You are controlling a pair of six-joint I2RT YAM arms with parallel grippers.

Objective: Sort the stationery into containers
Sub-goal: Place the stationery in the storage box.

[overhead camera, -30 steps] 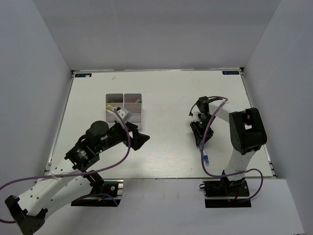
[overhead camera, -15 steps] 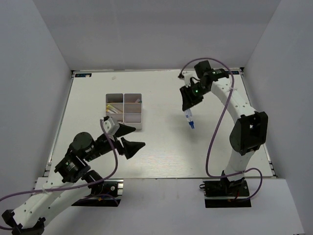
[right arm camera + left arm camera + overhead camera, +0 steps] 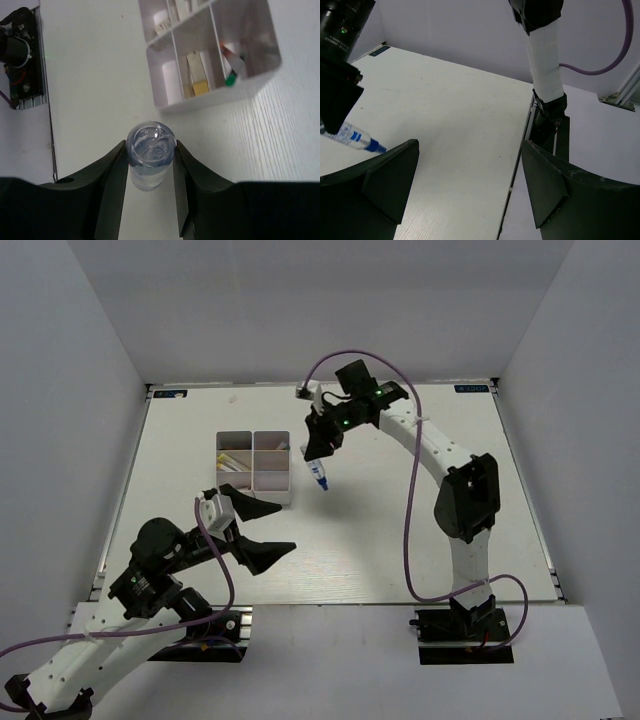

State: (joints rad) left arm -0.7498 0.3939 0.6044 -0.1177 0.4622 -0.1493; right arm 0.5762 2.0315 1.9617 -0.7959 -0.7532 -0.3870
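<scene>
The tabletop is white and matt, with a fine wood-like grain. On it stands the organizer box, a square one of white plastic with thin walls that make six compartments.

The clear tube is a round, transparent plastic piece with a blue tip. It is at 3 o'clock of the box and just beside it. In the right wrist view the tube is seen end-on, a glassy circle, and its lower part is hidden behind its own top. The tip does not touch the tabletop.

In that view the box is cut by the upper edge. A beige block and a green-capped thing lie inside. The other contents are too small to name.

The right claw is about half closed, and its two black fingers press the tube from both sides.

The left claw is at 5 o'clock of the box, with wedge-shaped black jaws spread wide and nothing between them.
</scene>
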